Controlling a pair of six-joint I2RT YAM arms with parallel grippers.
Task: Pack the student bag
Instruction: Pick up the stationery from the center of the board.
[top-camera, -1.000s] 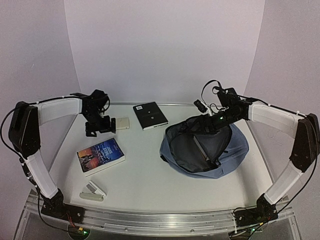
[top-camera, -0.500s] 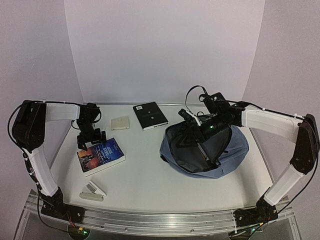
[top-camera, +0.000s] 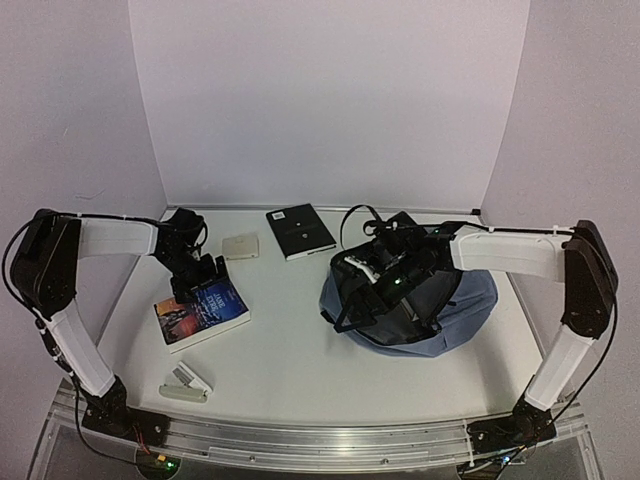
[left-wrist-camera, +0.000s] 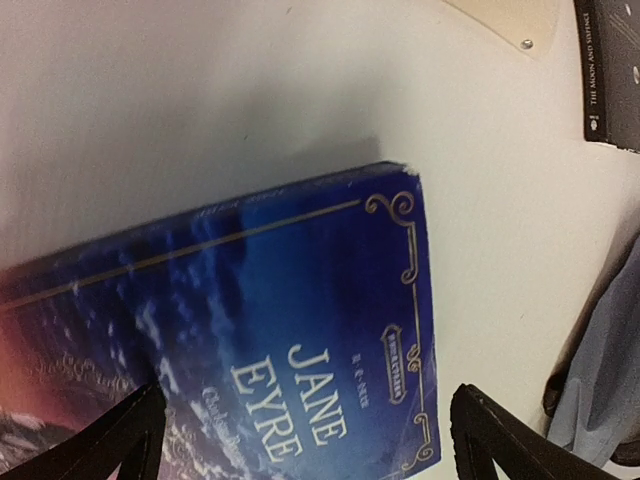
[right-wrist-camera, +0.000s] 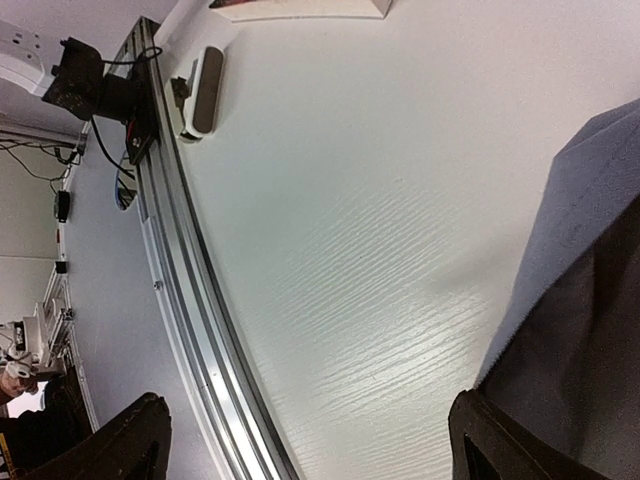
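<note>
we see the backpack lying open, right of centre in the top view. our right gripper hangs wide at its mouth; our left gripper, wide too, hovers over the book.

I count two books on my table: one blue book and one black book. From the left wrist I see both again, the blue book filling most of the view and the black book at the edge. That still makes two.

There is one bag, one stapler and one cream pad. That gives me five loose things in all, of four kinds.

I have two arms, the left arm and the right arm.
</note>
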